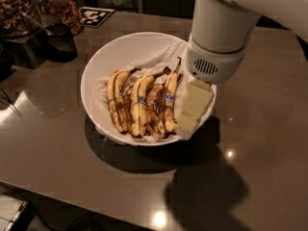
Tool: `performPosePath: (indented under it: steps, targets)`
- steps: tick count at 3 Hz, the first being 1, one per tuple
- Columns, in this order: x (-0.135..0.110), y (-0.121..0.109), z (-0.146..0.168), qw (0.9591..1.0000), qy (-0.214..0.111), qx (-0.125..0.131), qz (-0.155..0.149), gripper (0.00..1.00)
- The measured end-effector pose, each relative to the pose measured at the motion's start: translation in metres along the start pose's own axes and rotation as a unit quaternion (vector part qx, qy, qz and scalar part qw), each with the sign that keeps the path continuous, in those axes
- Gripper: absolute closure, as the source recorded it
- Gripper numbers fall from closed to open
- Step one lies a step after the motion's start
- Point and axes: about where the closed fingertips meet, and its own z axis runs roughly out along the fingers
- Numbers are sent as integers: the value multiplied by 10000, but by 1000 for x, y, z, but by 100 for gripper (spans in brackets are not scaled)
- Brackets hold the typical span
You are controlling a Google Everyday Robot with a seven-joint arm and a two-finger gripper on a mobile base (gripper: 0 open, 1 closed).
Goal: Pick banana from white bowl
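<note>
The white bowl (98, 66) stands mid-table, lined with crumpled white paper, and holds several bananas side by side. The banana (170, 106) is the rightmost one: brown-blotched, with a small blue sticker and a long thin dark stem pointing to the far side. The yellower bananas (126, 100) lie to its left. My gripper (192, 109), cream-coloured under a wide white wrist (216, 42), hangs inside the bowl's right rim. It is just right of the banana and very close to it. It hides part of the rim and paper there.
The bowl sits on a dark glossy table (260, 129). At the far left stand a dark cup with a spoon (57, 40), jars of nuts and snacks (17, 8) and a black-and-white marker tag (94, 16). The table's near edge runs along the bottom left.
</note>
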Motion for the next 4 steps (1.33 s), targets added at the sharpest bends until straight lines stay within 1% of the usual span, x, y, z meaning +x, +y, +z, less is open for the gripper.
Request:
performPosePath:
  steps: [1, 2, 3, 4]
  targets:
    - [-1, -1, 4, 9985, 268, 207, 432, 0]
    - [-2, -1, 5, 9982, 289, 229, 473, 0]
    - [-8, 9, -3, 9993, 165, 7, 320, 0]
    - [-12, 18, -10, 9998, 105, -122, 122, 0]
